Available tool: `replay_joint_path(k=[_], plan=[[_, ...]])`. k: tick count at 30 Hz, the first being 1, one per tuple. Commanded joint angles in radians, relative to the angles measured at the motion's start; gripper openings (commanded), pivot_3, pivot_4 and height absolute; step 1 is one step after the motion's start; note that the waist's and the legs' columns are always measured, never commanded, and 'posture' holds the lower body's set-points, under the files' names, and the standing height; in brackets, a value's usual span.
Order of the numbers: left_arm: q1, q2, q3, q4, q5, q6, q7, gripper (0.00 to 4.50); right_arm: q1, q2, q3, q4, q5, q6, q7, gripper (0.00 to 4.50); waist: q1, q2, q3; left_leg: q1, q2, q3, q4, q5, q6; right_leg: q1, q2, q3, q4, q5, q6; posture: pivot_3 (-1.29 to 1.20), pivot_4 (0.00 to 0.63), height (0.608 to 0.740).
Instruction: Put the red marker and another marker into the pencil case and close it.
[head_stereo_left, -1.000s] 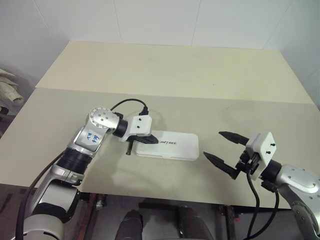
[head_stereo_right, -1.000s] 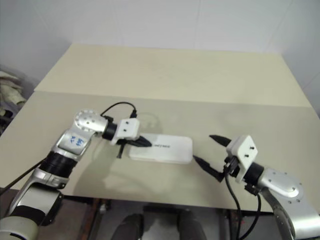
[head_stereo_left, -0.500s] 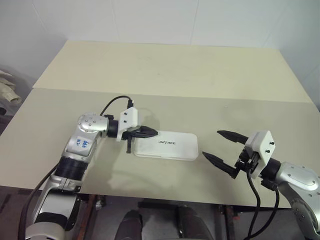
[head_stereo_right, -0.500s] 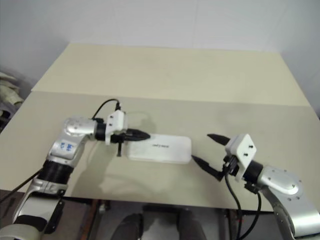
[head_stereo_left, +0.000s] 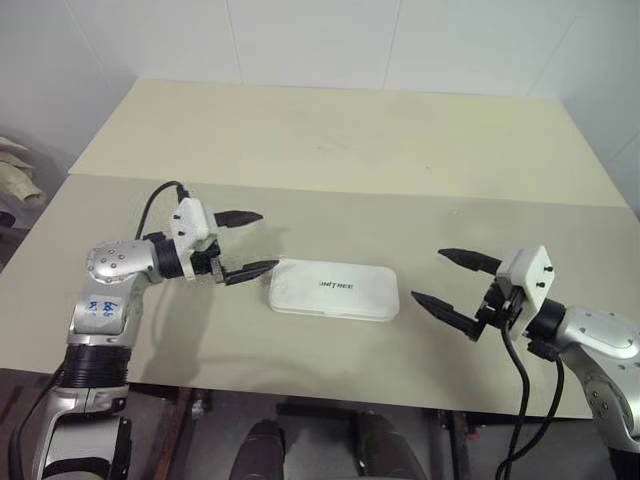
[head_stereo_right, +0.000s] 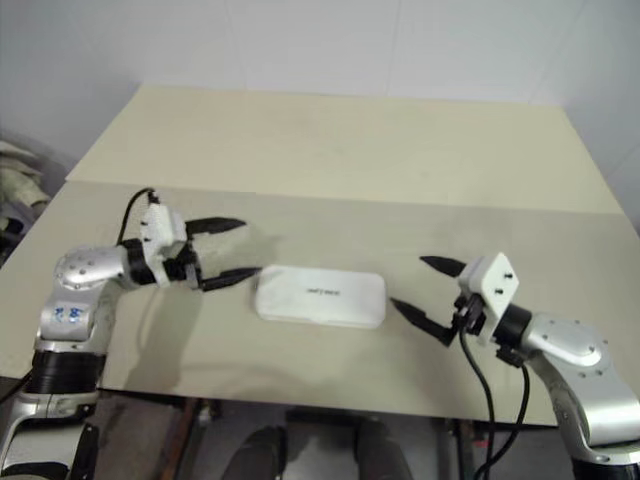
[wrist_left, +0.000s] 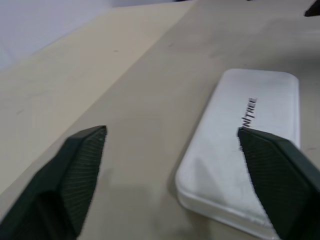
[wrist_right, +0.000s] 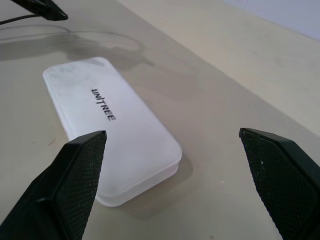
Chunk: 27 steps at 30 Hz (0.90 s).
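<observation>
A: Where's the pencil case (head_stereo_left: 334, 291)?
B: Lid down, flat on the counter (head_stereo_left: 330, 150), between both claws.
A: And the claws?
B: Left claw (head_stereo_left: 243, 243) and right claw (head_stereo_left: 455, 284) gape wide, each holding nothing, clear of it.

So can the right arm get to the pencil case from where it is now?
Probably yes. The right gripper hangs open beside the closed pencil case, pointing toward it, with only bare table between them.
</observation>
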<state>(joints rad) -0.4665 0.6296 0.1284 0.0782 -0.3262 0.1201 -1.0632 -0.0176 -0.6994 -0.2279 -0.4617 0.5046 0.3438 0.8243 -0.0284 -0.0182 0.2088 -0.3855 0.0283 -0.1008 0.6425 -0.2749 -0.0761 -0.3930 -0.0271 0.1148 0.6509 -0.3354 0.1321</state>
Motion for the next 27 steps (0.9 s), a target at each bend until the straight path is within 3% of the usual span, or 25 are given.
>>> replay_joint_path(k=[1, 14, 18, 27], plan=[[0.047, 0.014, 0.031, -0.042, -0.023, -0.009, 0.016, 4.45, -0.022, -0.029, -0.046, 0.008, 0.013, -0.029, 0.026, 4.50, 0.000, 0.000, 0.000, 0.000, 0.000, 0.000, 0.000, 0.000, 0.000, 0.000, 0.000, 0.000, 0.000, 0.000, 0.000, 0.00, 0.150, 0.740], [0.064, -0.015, -0.004, -0.070, -0.017, -0.005, 0.070, 4.45, -0.043, -0.058, -0.072, 0.048, 0.006, -0.061, 0.053, 4.50, 0.000, 0.000, 0.000, 0.000, 0.000, 0.001, -0.001, 0.000, 0.000, 0.000, 0.000, 0.000, -0.002, 0.000, 0.000, 0.00, 0.150, 0.740], [0.045, 0.074, 0.019, -0.030, -0.028, 0.015, -0.001, 4.45, 0.060, -0.177, -0.252, 0.072, 0.017, -0.066, 0.162, 4.50, 0.003, 0.001, 0.001, -0.001, 0.000, 0.001, -0.003, 0.000, 0.000, 0.000, 0.000, 0.000, -0.004, 0.000, 0.000, 0.00, 0.150, 0.740], [0.048, 0.119, 0.037, -0.017, -0.032, 0.018, -0.014, 4.45, 0.052, -0.186, -0.242, 0.117, -0.004, -0.104, 0.184, 4.50, -0.001, 0.000, 0.001, 0.001, 0.000, 0.002, -0.009, 0.000, 0.000, 0.000, 0.000, 0.000, -0.007, 0.000, 0.000, 0.00, 0.150, 0.740]])
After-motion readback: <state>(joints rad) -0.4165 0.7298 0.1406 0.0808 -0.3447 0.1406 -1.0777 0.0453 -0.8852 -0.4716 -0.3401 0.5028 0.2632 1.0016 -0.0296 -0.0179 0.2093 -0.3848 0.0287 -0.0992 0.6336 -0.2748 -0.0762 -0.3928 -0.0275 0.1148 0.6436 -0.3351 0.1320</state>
